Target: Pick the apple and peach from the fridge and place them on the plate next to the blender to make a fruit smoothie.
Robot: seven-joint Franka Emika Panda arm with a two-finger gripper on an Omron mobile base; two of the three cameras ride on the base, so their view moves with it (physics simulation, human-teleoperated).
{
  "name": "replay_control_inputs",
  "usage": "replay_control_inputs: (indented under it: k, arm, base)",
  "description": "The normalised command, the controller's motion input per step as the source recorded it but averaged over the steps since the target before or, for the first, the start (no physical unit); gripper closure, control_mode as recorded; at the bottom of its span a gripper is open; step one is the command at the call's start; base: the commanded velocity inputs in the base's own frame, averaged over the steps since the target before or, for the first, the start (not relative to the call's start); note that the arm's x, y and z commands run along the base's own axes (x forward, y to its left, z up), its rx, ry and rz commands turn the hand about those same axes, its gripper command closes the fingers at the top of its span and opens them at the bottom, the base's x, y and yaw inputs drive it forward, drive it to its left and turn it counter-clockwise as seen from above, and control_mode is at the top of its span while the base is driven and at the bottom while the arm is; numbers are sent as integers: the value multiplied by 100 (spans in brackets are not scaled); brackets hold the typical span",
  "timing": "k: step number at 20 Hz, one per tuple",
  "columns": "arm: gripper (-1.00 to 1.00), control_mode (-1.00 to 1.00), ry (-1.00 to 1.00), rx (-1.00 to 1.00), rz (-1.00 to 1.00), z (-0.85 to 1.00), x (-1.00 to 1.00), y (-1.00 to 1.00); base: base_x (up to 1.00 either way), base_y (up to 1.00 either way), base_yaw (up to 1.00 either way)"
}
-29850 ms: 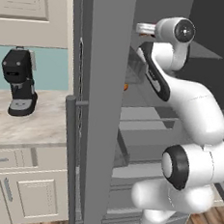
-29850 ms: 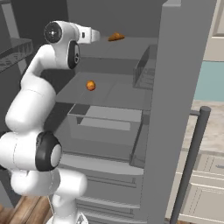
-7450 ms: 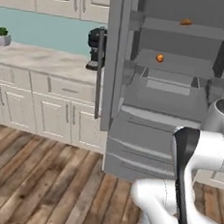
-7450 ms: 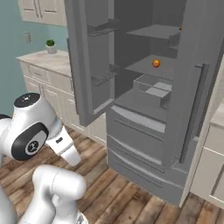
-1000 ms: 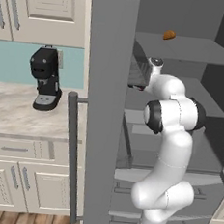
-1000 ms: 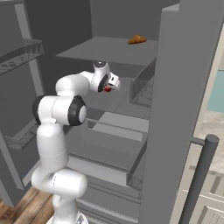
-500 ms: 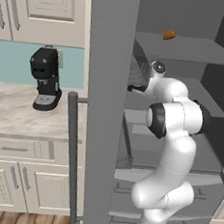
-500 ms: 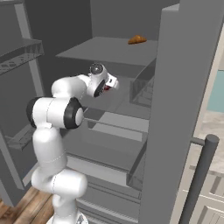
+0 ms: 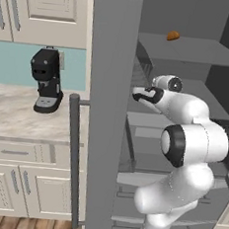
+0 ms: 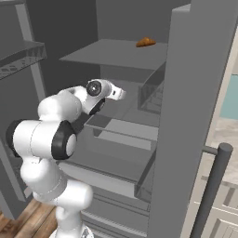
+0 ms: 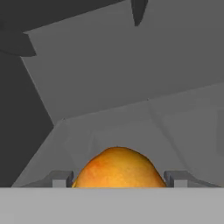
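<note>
The peach, round and orange with a reddish blush, sits between my two dark fingertips in the hand view, and both press against its sides. My gripper is shut on it. In the left base view the gripper points left inside the open fridge, just above the middle shelf, with its tips half hidden by the door edge. Behind the peach lie grey fridge walls and a shelf. The apple, the plate and the blender are out of view.
An oblong orange-brown lump lies on the upper fridge shelf. The fridge door with its vertical bar handle stands close on the left of the arm. A black coffee machine stands on the counter.
The hand has come down and back a little from the shelf, with the peach still between the fingers. The base has not moved.
</note>
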Motion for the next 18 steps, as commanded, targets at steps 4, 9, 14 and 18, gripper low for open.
replay_control_inputs:
  k: [4,9,14,18]
  arm:
    - [100,-100,0,0,-11,100,-100,-36]
    - [100,-100,10,2,-12,91,-100,-25]
    - [100,-100,23,3,-13,67,-100,-12]
    - [100,-100,32,4,-12,61,-100,-9]
  base:
    - [0,0,0]
    - [0,0,0]
    - [0,0,0]
    - [0,0,0]
